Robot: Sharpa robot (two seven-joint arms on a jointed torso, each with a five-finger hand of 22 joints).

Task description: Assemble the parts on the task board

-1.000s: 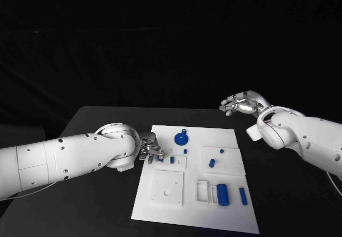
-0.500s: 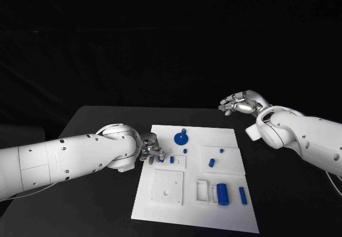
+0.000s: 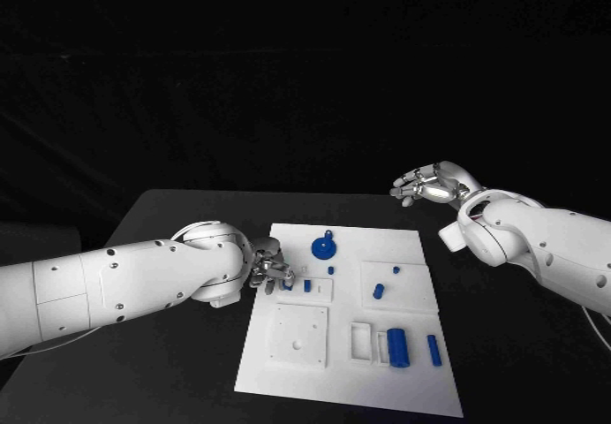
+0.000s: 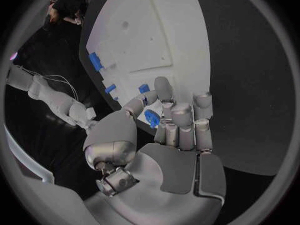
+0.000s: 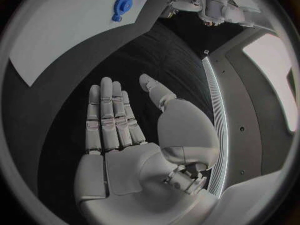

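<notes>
The white task board (image 3: 382, 389) lies mid-table. My left hand (image 3: 265, 269) hovers low at its left edge, thumb and fingers curled around a small blue part (image 4: 151, 118), also seen as the small blue part (image 3: 287, 284) at the fingertips. Just beyond it a short blue peg (image 3: 307, 285) stands in a small white plate. A blue gear (image 3: 325, 246) sits near the board's far edge, also visible as the blue gear (image 5: 122, 5). My right hand (image 3: 433, 187) is raised beyond the board's far right corner, fingers apart and holding nothing; its flat palm is the right hand (image 5: 125, 135).
On the board are a square white plate (image 3: 299, 336), a blue cylinder (image 3: 397, 346) beside a white slot block (image 3: 362, 340), a thin blue bar (image 3: 434, 350) and small blue pieces (image 3: 378, 290). Black table (image 3: 178, 353) surrounds the board.
My left hand has stayed almost still at the board's left edge. The right arm has stayed still.
</notes>
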